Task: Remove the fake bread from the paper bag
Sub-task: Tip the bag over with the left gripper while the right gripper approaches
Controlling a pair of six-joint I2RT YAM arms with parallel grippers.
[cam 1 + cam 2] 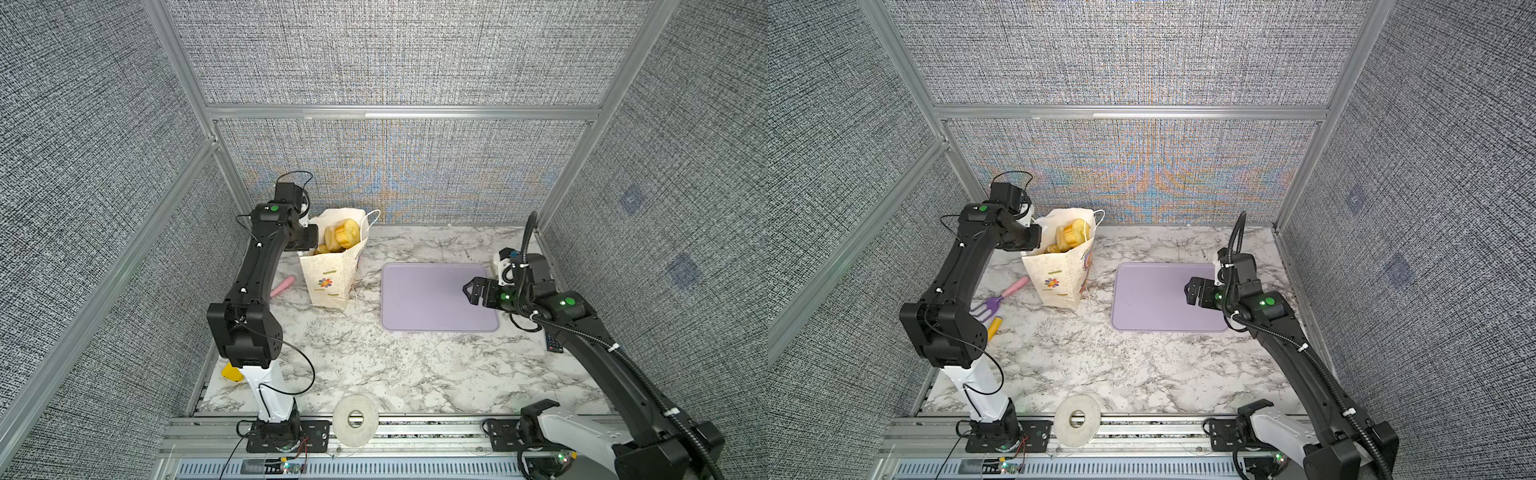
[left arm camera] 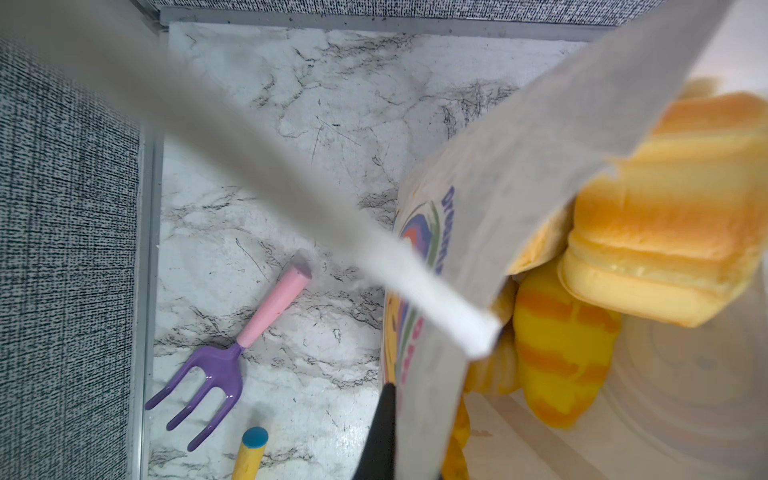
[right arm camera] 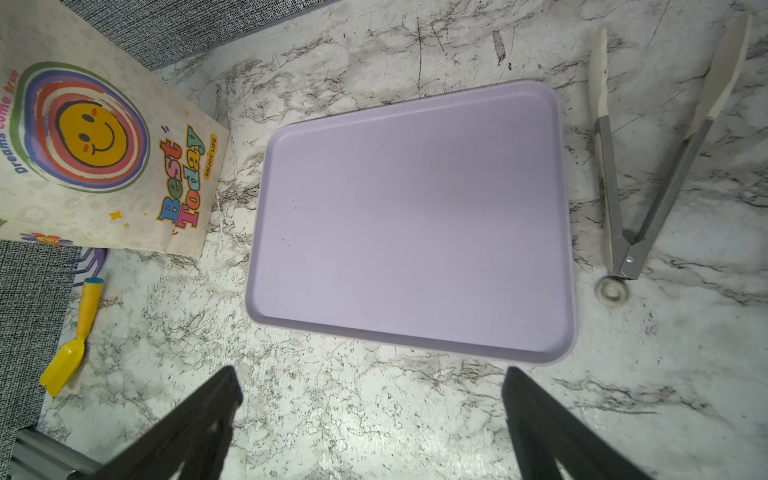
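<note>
The paper bag [image 1: 328, 278] [image 1: 1059, 278] stands upright at the back left of the marble table, its mouth open. Several glossy yellow-brown pieces of fake bread [image 1: 343, 235] [image 1: 1071, 235] fill it to the rim. In the left wrist view a large fluted bun [image 2: 665, 216] and a striped roll [image 2: 561, 349] lie inside. My left gripper [image 1: 311, 239] [image 2: 399, 436] is shut on the bag's left wall [image 2: 478, 199], with one black finger outside the paper and the other hidden behind it. My right gripper [image 1: 467, 289] [image 3: 370, 395] hovers open and empty over the tray's right part.
A lilac tray [image 1: 415, 307] [image 3: 415, 228] lies right of the bag. Left of the bag are a purple toy fork [image 2: 208, 374] and a yellow toy shovel [image 3: 75, 332]. Tongs [image 3: 648, 166] lie right of the tray. A tape roll [image 1: 355, 419] sits at the front edge, a remote [image 1: 552, 343] at the right.
</note>
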